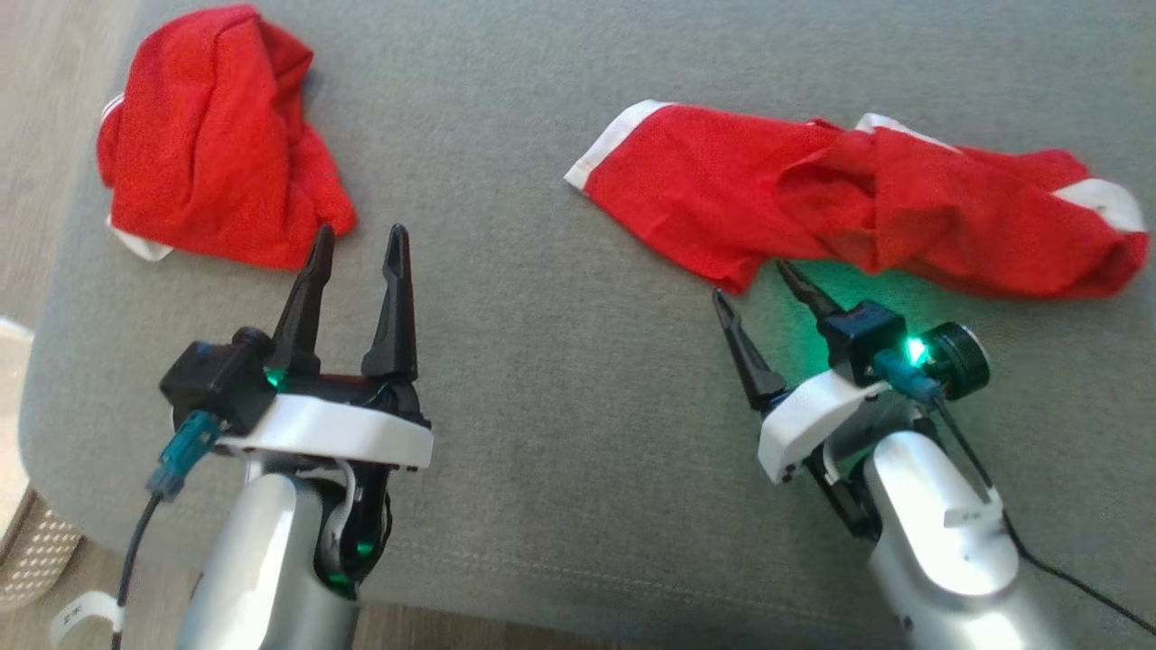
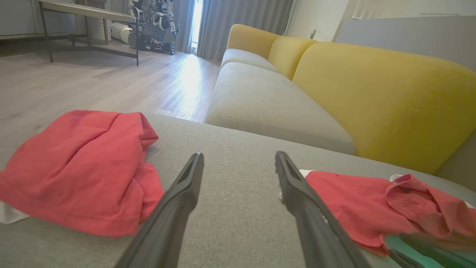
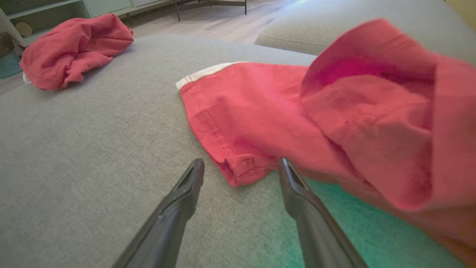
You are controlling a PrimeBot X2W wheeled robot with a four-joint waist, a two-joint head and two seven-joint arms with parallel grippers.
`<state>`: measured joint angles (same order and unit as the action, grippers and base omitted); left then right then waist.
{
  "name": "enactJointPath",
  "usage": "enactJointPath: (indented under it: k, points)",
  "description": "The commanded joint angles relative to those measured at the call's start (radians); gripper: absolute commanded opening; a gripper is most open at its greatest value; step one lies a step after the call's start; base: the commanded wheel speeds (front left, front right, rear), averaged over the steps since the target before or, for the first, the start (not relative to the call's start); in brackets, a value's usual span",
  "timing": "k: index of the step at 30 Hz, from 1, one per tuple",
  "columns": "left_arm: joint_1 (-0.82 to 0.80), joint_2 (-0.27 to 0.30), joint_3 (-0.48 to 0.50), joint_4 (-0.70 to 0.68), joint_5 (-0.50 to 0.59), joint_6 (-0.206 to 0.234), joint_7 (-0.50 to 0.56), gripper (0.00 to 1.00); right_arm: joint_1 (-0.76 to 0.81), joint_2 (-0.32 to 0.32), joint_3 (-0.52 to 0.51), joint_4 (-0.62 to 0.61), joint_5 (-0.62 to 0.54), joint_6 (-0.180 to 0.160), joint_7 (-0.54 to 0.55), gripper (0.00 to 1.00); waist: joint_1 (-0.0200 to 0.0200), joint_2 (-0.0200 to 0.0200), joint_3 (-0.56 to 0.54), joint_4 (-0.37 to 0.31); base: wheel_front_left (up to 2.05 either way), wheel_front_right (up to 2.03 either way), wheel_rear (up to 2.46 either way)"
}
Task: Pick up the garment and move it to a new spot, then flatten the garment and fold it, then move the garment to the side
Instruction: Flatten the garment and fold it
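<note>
Jaws stood wide, empty, on left gripper (image 1: 360, 233) and right gripper (image 1: 751, 280); long red garment (image 1: 813, 199) lay crumpled, every step apparently outstanding.

Bare cushion (image 1: 542, 379) between crumpled garment (image 1: 217, 135) and spread garment (image 1: 813, 199): free passage.

right wrist view: near fold of long red cloth garment with white trim (image 3: 379, 111) blurred, cut off by right edge | left wrist view: crumpled red cloth bundle (image 2: 74, 167) cut by left edge; wheeled machine (image 2: 152, 22) by the curtains too small to identify | head view: pale perforated basket (image 1: 36, 551) cut by left edge
</note>
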<state>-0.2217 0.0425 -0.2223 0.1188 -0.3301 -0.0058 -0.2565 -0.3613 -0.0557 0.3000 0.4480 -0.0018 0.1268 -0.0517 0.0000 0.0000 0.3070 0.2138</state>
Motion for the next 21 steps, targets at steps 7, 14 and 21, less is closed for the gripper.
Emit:
enactJointPath:
  k: [7,14,21]
  points:
    - [-0.053,0.008,0.007,-0.033,-0.021,0.017,-0.005,1.00,-0.067,0.005,-0.002,0.040,0.005,0.004,-0.007,1.00,0.0000,0.0000,0.035,0.036,0.00,0.00,0.00]
    - [-0.060,0.008,-0.001,-0.032,-0.024,0.023,-0.005,1.00,-0.095,0.005,-0.002,0.080,0.024,0.004,-0.031,0.00,0.0000,0.0000,0.037,0.037,0.00,0.00,0.00]
    - [-0.050,0.008,0.008,-0.029,-0.020,0.027,-0.005,1.00,-0.084,0.005,-0.036,0.073,0.018,0.004,-0.072,0.00,0.0000,0.0000,0.016,0.008,0.00,0.00,0.00]
